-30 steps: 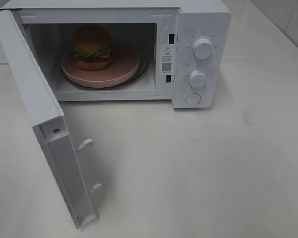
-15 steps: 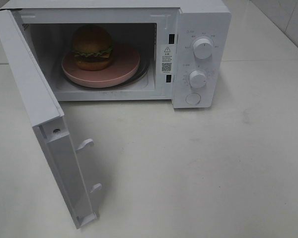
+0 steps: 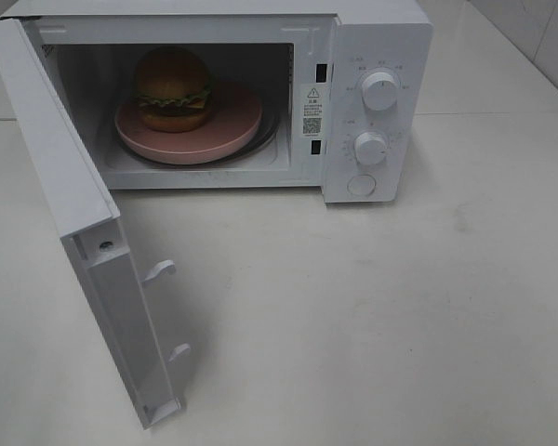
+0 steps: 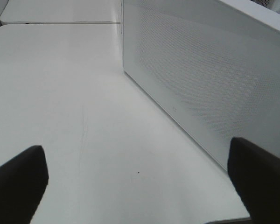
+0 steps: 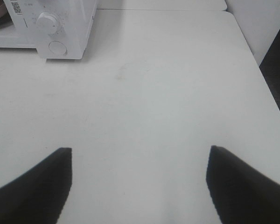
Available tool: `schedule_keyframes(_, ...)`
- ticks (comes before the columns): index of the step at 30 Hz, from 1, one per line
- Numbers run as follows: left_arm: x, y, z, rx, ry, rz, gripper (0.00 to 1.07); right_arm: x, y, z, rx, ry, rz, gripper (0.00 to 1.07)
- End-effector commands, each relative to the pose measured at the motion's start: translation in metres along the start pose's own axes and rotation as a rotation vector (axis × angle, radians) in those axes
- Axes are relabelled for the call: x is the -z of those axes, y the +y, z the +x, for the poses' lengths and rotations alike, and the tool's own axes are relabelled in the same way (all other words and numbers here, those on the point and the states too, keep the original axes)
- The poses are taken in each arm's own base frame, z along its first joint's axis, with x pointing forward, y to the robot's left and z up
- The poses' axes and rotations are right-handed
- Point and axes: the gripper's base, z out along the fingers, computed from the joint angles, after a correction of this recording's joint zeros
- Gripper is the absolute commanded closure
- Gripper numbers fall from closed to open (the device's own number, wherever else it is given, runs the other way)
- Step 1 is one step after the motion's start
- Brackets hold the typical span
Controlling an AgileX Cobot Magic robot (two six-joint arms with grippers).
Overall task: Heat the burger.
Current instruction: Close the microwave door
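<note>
**Burger loaded, door open, both grippers empty**

Burger (image 3: 173, 88) sits on pink plate (image 3: 232, 130) inside microwave (image 3: 381, 37), toward far-left of plate, so loading looks done. Door (image 3: 65, 186) hangs wide open to near left; no heating till it's shut. Left gripper (image 4: 137, 168): jaws spread wide, nothing held, over bench (image 3: 372, 316) near door's outer face, prob. placed to push it closed. Right gripper (image 5: 139, 177): also open, empty, near-right of dials (image 3: 379, 91), likely waiting to set timer.
</note>
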Motion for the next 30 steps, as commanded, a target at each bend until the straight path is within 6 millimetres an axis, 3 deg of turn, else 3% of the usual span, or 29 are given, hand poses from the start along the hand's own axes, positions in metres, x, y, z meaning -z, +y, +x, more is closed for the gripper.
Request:
schedule_keyframes(1,0.004,-0.001,-0.001,0.006,-0.040,0.007,0.07,0.003,0.000,0.002,-0.007,-0.028,0.002,0.31)
schedule_keyframes(7,0.009,-0.002,-0.018,0.009,-0.082,0.010,0.13,0.003,0.000,0.002,-0.007,-0.028,0.002,0.31)
schedule_keyframes(10,0.001,0.000,-0.030,0.016,-0.088,0.004,0.20,0.003,0.000,0.002,-0.008,-0.028,0.002,0.31)
schedule_keyframes(11,-0.002,0.000,-0.032,0.018,-0.083,0.002,0.29,0.003,0.000,0.002,-0.008,-0.028,0.002,0.31)
schedule_keyframes(12,-0.002,0.000,-0.032,0.018,-0.083,0.002,0.29,0.003,0.000,0.002,-0.008,-0.028,0.002,0.31)
schedule_keyframes(13,-0.010,0.001,-0.037,0.022,-0.064,0.000,0.41,0.003,0.000,0.002,-0.008,-0.028,0.002,0.31)
schedule_keyframes(14,-0.013,0.002,-0.039,0.024,-0.048,-0.002,0.47,0.003,0.000,0.002,-0.008,-0.028,0.002,0.31)
schedule_keyframes(15,-0.013,0.002,-0.039,0.024,-0.048,-0.002,0.47,0.003,0.000,0.002,-0.008,-0.028,0.002,0.31)
schedule_keyframes(17,-0.026,0.004,-0.045,0.025,-0.009,-0.013,0.66,0.003,0.000,0.002,-0.008,-0.028,0.002,0.31)
schedule_keyframes(18,-0.026,0.004,-0.045,0.025,-0.009,-0.013,0.66,0.003,0.000,0.002,-0.008,-0.028,0.002,0.31)
schedule_keyframes(20,-0.045,0.008,-0.054,0.030,0.036,-0.027,0.87,0.003,0.000,0.002,-0.008,-0.028,0.002,0.31)
schedule_keyframes(22,-0.051,0.009,-0.056,0.033,0.046,-0.029,0.92,0.003,0.000,0.002,-0.008,-0.028,0.002,0.31)
schedule_keyframes(23,-0.061,0.010,-0.060,0.038,0.051,-0.033,1.05,0.003,0.000,0.002,-0.008,-0.028,0.002,0.31)
schedule_keyframes(26,-0.066,0.011,-0.062,0.042,0.051,-0.035,1.07,0.003,0.000,0.002,-0.008,-0.028,0.002,0.31)
schedule_keyframes(30,-0.091,0.016,-0.060,0.050,0.037,-0.052,1.07,0.003,0.000,0.002,-0.008,-0.028,0.002,0.31)
